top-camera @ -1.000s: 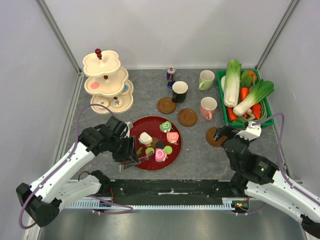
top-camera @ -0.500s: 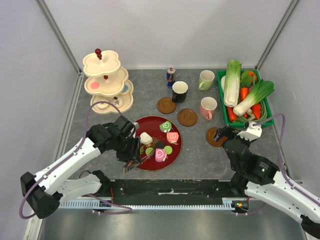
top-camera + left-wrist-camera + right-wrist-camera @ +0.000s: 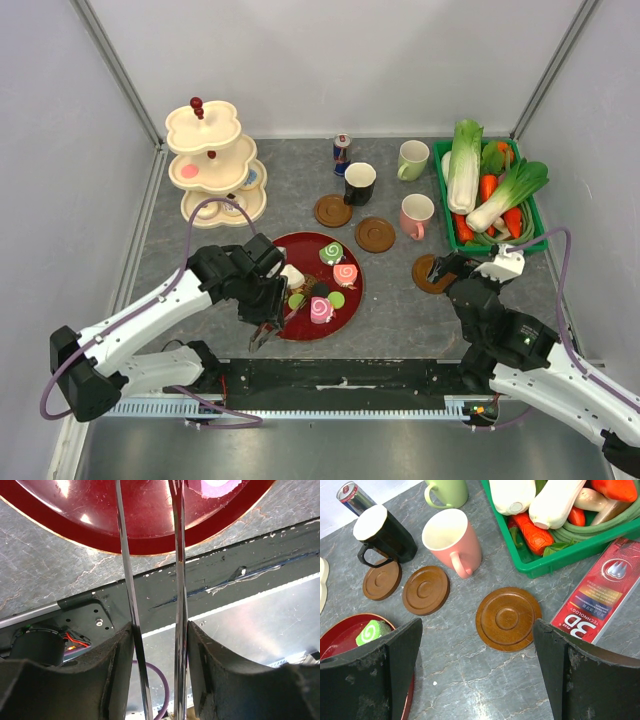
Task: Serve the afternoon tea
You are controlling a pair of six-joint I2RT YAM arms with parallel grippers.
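Left fingers (image 3: 112, 680) pinching a pair of metal tongs (image 3: 178, 580); the tong arms run out ahead over the near rim of the red plate (image 3: 150, 540). Pastries (image 3: 344, 273) sit on that plate, ahead of the left fingers. Right fingers (image 3: 380, 675) spread wide, hovering above the table (image 3: 470, 680) with a wooden coaster (image 3: 507, 618) showing between them. Pink mug (image 3: 451, 539), black mug (image 3: 382, 532) and green mug (image 3: 447, 490) stand further ahead.

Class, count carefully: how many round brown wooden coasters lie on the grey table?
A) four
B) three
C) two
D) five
B: the right wrist view shows three round brown wooden coasters, a left coaster, a middle coaster and a right coaster.
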